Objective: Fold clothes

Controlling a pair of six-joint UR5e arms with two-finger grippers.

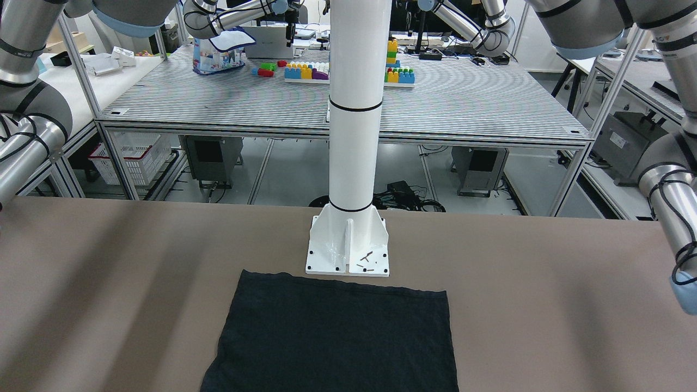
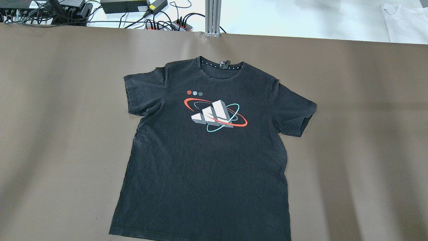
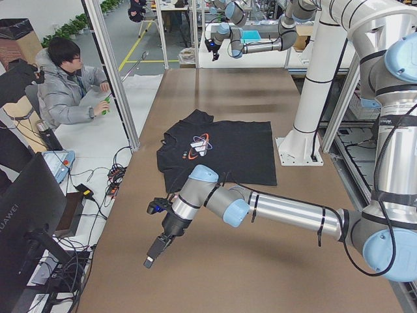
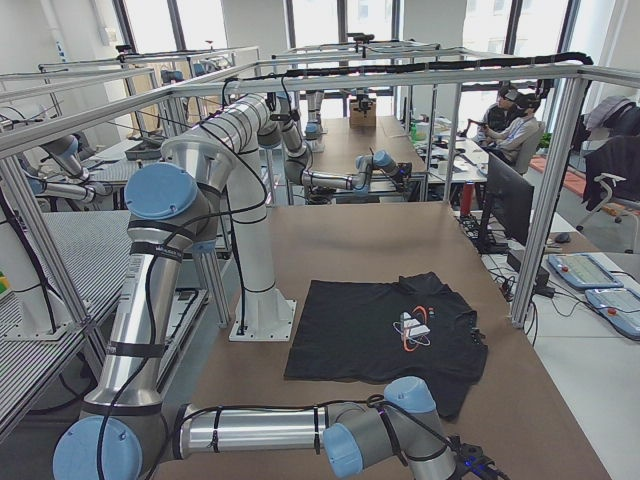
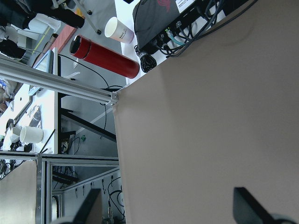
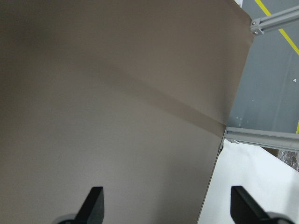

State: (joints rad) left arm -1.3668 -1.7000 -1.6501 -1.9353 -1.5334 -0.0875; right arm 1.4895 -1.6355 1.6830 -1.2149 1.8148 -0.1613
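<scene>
T-shirt [image 2: 204, 160] flat; left fingers [image 5: 246, 207], right fingers [image 6: 95, 203] spread.

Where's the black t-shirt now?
In the overhead view the black t-shirt lies flat, print up, at the middle of the brown table, collar toward the far edge; its hem lies right by the white pillar's base plate.

Silver arm tubes [image 3: 287, 212]; pale-blue joint caps [image 3: 391, 254]; black cables [image 1: 653, 179] strapped along.
</scene>
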